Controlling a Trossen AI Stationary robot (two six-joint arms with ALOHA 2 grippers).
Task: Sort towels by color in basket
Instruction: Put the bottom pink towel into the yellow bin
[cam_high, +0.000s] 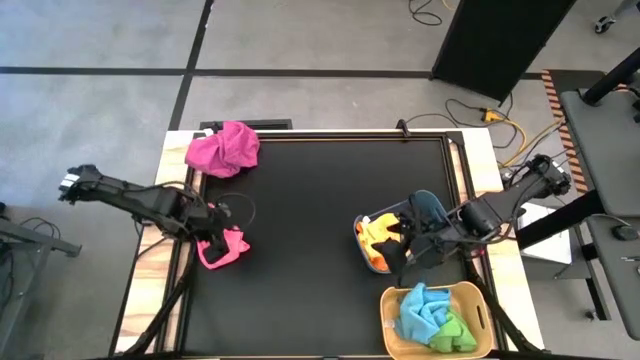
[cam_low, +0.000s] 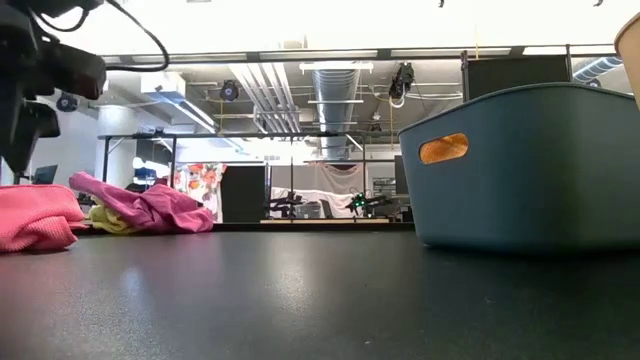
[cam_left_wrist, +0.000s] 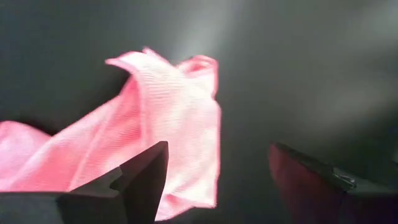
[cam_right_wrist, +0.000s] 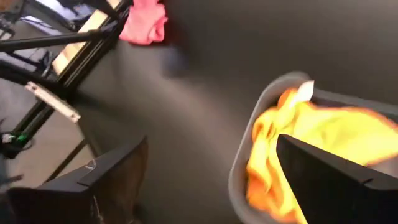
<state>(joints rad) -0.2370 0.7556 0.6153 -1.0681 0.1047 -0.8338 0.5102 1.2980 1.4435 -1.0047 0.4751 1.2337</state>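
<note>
sorted so far: orange-yellow soft towel (cam_high: 378, 236) in grey-blue plastic basket (cam_high: 428, 203); light blue (cam_high: 420, 308) and lime (cam_high: 453, 332) cloths in tan basket (cam_high: 482, 296). left on bench (cam_high: 320, 200): magenta towel heap (cam_high: 223, 149), pink cloth (cam_high: 224, 248). left gripper (cam_left_wrist: 217, 180) fingers wide over pink cloth; right gripper (cam_right_wrist: 211, 180) fingers wide at grey-blue basket.

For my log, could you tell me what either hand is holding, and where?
Nothing: the left hand is open over the pink towel, the right hand open by the grey basket.

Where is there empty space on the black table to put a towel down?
The big bare patch is the mat's middle, between the pink towel, the magenta towel and the grey-blue basket. It is crowded at the right, where that basket and the tan basket sit close together.
</note>
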